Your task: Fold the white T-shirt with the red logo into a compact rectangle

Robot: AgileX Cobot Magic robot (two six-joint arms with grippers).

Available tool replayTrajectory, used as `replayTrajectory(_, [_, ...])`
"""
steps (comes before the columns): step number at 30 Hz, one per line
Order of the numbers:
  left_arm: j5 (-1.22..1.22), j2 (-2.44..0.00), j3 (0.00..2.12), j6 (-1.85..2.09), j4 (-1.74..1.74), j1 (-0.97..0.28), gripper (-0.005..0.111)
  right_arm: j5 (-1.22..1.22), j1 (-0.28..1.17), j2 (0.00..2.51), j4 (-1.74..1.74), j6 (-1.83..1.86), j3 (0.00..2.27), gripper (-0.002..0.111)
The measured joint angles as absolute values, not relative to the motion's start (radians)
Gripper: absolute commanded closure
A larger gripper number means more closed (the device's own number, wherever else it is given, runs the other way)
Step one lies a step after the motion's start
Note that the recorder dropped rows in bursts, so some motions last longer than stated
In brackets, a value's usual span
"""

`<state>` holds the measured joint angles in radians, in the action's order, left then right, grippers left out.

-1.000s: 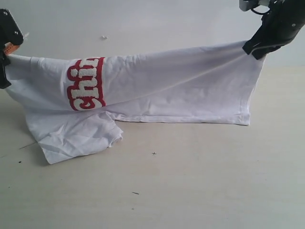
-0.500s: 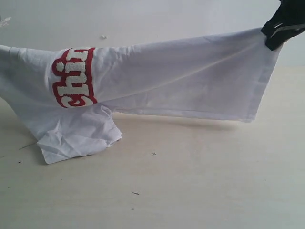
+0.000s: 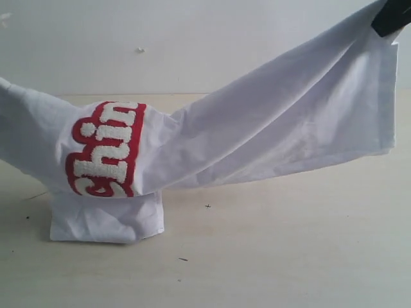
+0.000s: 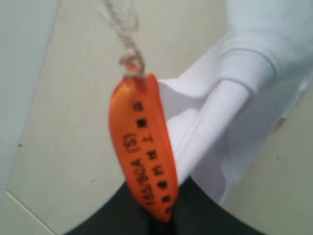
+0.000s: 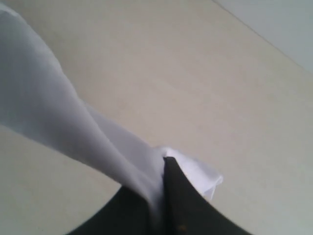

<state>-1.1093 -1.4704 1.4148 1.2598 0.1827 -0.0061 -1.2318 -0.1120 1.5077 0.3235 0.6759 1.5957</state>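
Holding the white T-shirt (image 3: 270, 122) stretched above the table (image 3: 289, 250): left gripper (image 4: 161, 219) pinched tight at the orange tag (image 4: 142, 147), right gripper (image 5: 164, 200) pinched tight on the opposite end.

Pale tabletop (image 3: 289, 256), seemingly wooden; white wall (image 3: 192, 38)

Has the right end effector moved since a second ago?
Yes. The right end effector has climbed up and rightward, farther above the far edge of the table, carrying its corner of the white T-shirt.
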Motion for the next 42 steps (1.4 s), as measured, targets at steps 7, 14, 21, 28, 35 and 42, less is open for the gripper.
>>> replayTrajectory(7, [-1.111, -1.378, 1.427, 1.213, 0.185, -0.006, 0.107, -1.232, -0.112, 1.434, 0.369, 0.678, 1.596, 0.108])
replayTrajectory(14, [-1.181, -1.523, 1.429, 1.153, 0.135, -0.006, 0.107, -1.232, -0.112, 1.549, 0.234, 0.569, 1.578, 0.108])
replayTrajectory(21, [-1.060, -1.766, 1.495, 1.073, 0.041, -0.006, 0.107, -1.202, -0.112, 1.807, 0.201, 0.563, 1.601, 0.108])
replayTrajectory(28, [-0.673, -1.917, 1.520, 1.084, -0.014, -0.006, 0.107, -0.896, -0.112, 1.978, 0.138, 0.545, 1.708, 0.108])
replayTrajectory(35, [-0.357, -2.092, 1.535, 1.061, -0.025, -0.006, 0.107, -0.768, -0.112, 2.153, 0.129, 0.500, 1.807, 0.108])
replayTrajectory(42, [-0.216, -2.160, 1.537, 1.061, -0.040, -0.006, 0.090, -0.666, -0.112, 2.226, 0.092, 0.506, 1.810, 0.106])
